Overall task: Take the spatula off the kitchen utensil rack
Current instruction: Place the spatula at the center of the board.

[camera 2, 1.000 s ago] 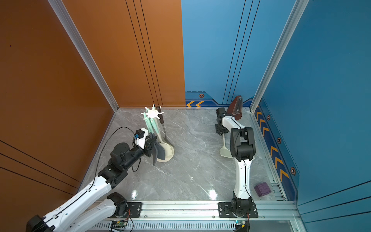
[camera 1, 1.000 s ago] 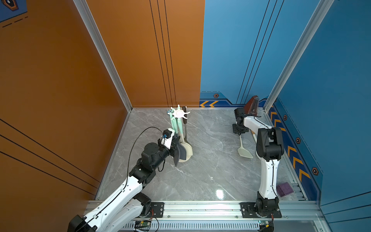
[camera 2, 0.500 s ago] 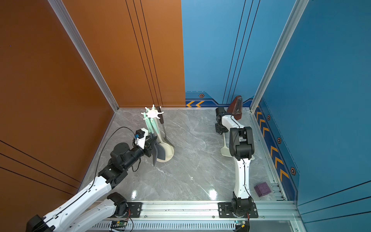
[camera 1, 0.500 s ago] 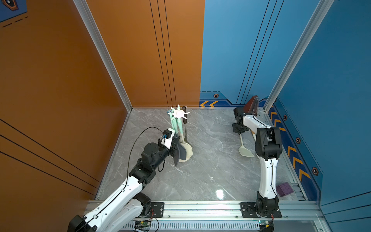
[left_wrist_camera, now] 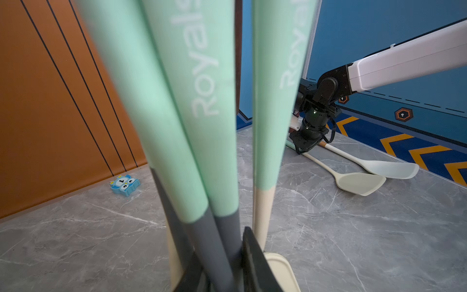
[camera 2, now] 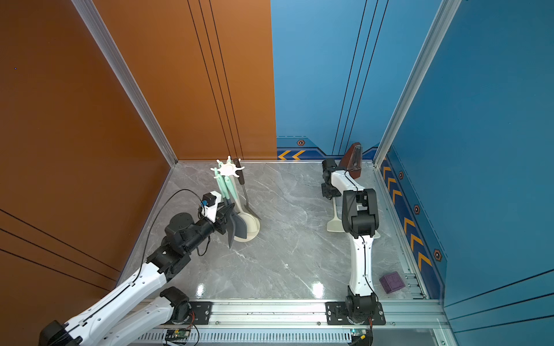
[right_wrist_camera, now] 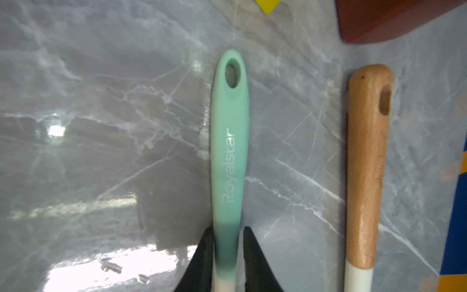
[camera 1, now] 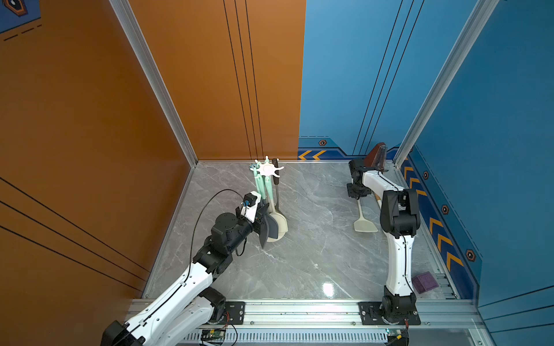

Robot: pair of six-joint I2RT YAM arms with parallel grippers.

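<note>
Fingers [left_wrist_camera: 252, 255] of the left gripper [camera 1: 266, 224] seem clamped on hanging utensils [left_wrist_camera: 202, 126] at the kitchen utensil rack [camera 1: 267, 170]. Farther right, well apart, the spatula [camera 1: 364, 223] lies flat on the table [camera 1: 299, 254], the right gripper [right_wrist_camera: 226, 233] astride its mint handle, jaws slightly parted.

The left arm [camera 1: 192, 277] and right arm [camera 1: 395, 260] have white shells, black joints, thin black cables [camera 1: 207, 206], black base plates [camera 1: 368, 313].
</note>
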